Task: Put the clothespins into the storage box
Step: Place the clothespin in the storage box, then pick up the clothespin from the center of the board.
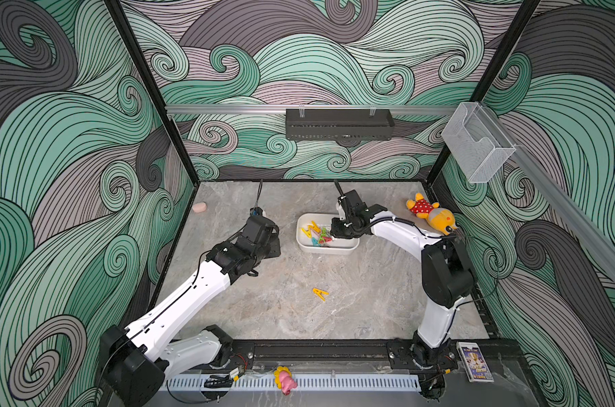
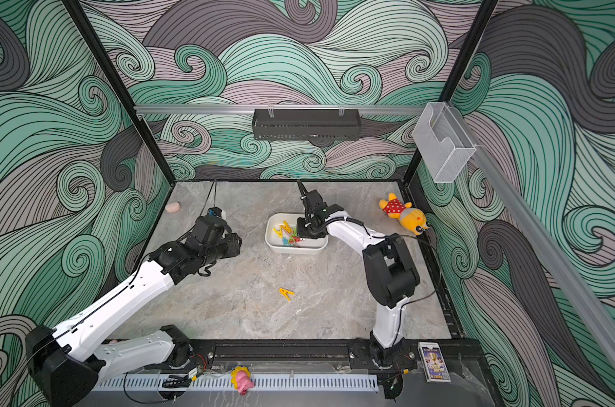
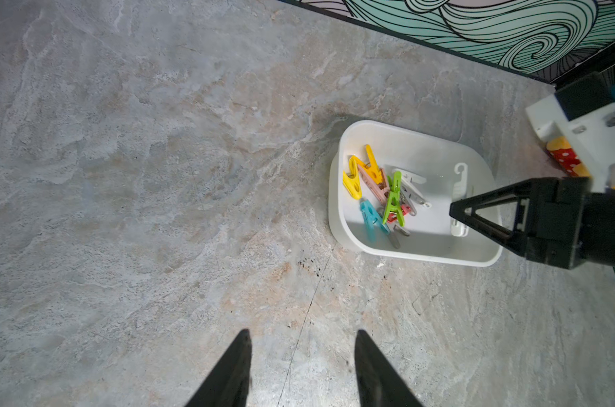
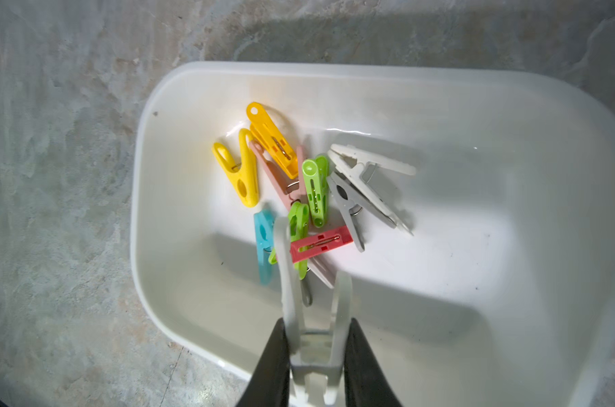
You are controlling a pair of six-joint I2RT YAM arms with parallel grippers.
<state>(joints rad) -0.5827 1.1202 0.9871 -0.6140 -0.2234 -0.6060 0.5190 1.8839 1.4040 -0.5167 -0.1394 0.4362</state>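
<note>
The white storage box sits mid-table towards the back. Inside lie several clothespins in yellow, pink, green, teal, red, grey and white. My right gripper hangs over the box, shut on a white clothespin that points down into it. One yellow clothespin lies on the table nearer the front. My left gripper is open and holds nothing, above bare table left of the box.
A yellow plush toy in a red dotted dress lies at the back right. A pink lump sits at the back left. A black perforated tray and a silver-grey wire mesh holder hang on the walls. A card box stands front right.
</note>
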